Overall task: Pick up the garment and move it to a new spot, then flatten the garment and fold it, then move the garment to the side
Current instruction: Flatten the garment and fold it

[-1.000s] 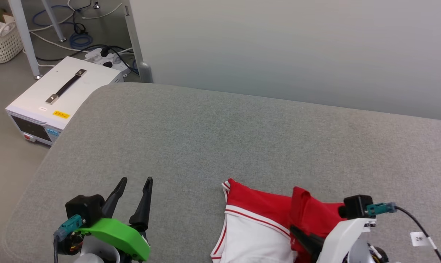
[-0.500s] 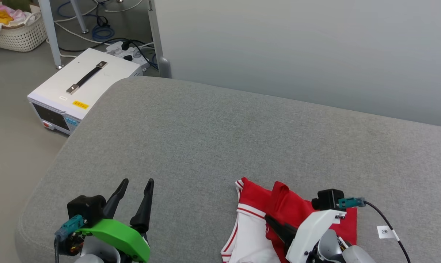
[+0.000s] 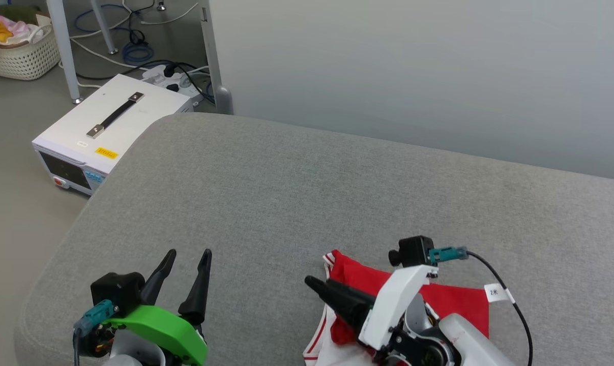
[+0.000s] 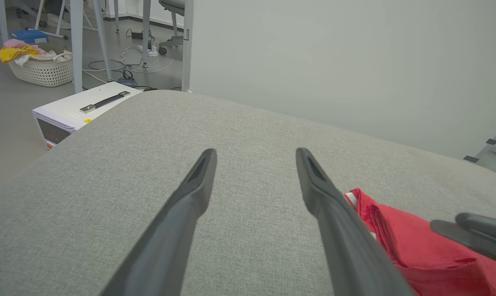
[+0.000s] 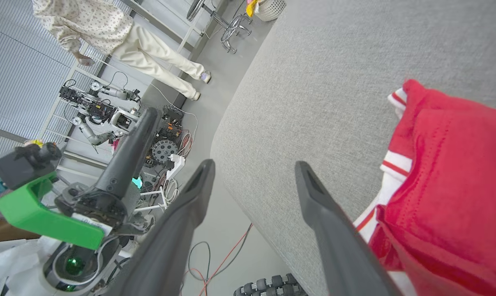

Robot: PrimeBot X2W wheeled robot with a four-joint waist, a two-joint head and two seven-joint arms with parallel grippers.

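Though partly hidden by the right arm, garment: crumpled red heap, white striped trim, on cushion, near front edge.
Right pincer: fingers well apart, empty, at garment's left edge, pointing left.
Left pincer: spread wide, empty, above cushion, near left, apart from garment.
Floor, far left: white box with black handle, basket.

garment cut off below, seemingly much hidden under right gripper

The garment lies on the padded surface near its front edge, right of the left gripper, apart from it
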